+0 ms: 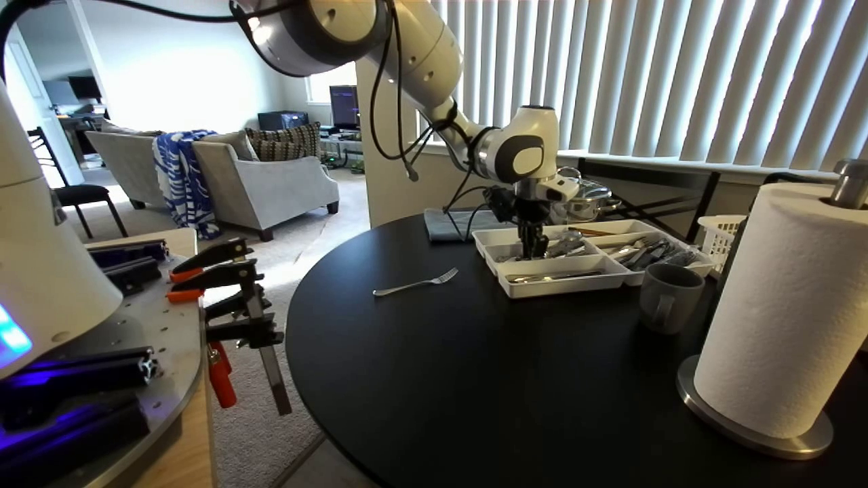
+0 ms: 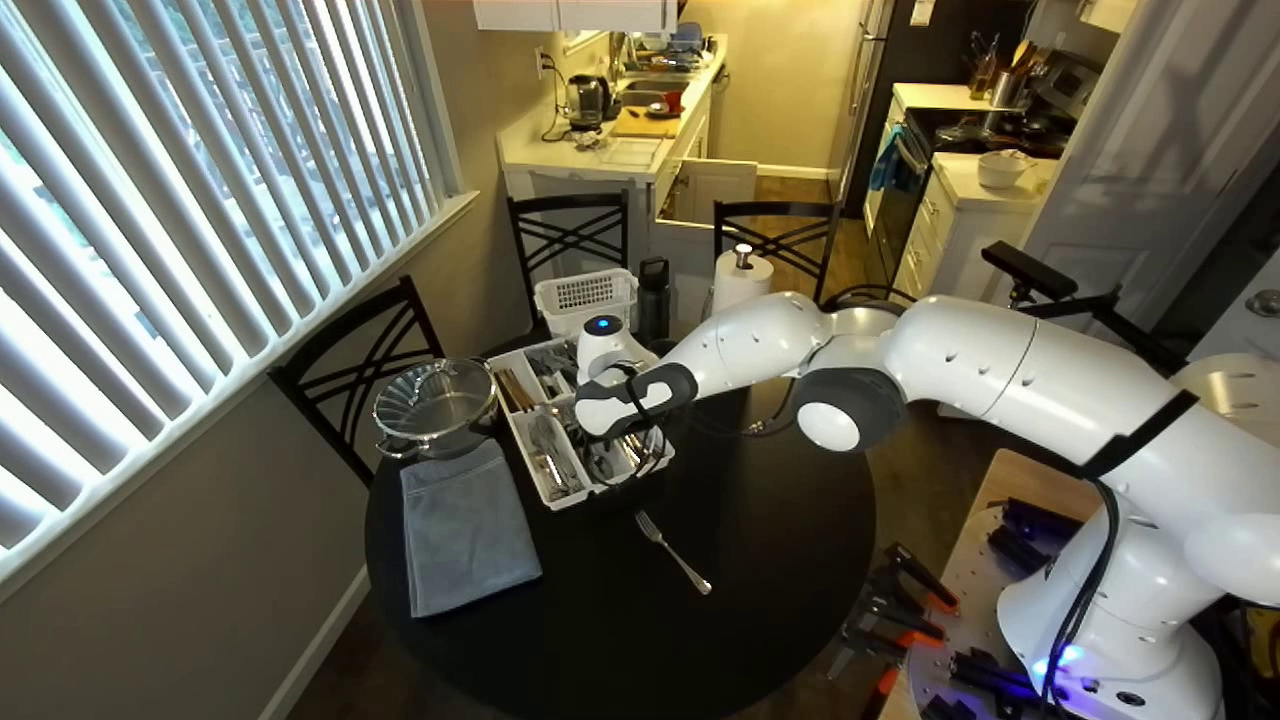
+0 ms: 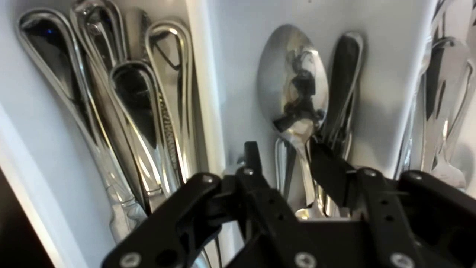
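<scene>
In the wrist view, we look down on the black two-fingered tool (image 3: 283, 149), its fingers standing part-way apart inside a compartment of a white plastic divided tray (image 3: 208, 93). A silver metal spoon (image 3: 290, 70) lies right at the tool: its oval bowl sits just beyond the fingertips, while its neck and handle run back between the two fingers, closer to the right one. We see a gap to the left of the handle, so the spoon is not clamped; whether the right finger touches it, we cannot tell. Narrow dark-reflecting cutlery (image 3: 344, 78) lies just right of the bowl, and looped silver handles (image 3: 135, 104) fill the next compartment to the left.

In an exterior view, we see the white jointed arm (image 1: 519, 152) reach down into the tray on the round black surface (image 1: 475, 379). A silver fork (image 1: 417, 282) lies well apart from the tool, to the left; a grey ceramic mug (image 1: 671, 298) stands near the tray's right end.

In an exterior view, the arm hides the tool and the spoon from us. A folded grey-blue cloth (image 2: 465, 530) lies left of the fork, with a glass-lidded steel pot (image 2: 435, 400) at its far end.
</scene>
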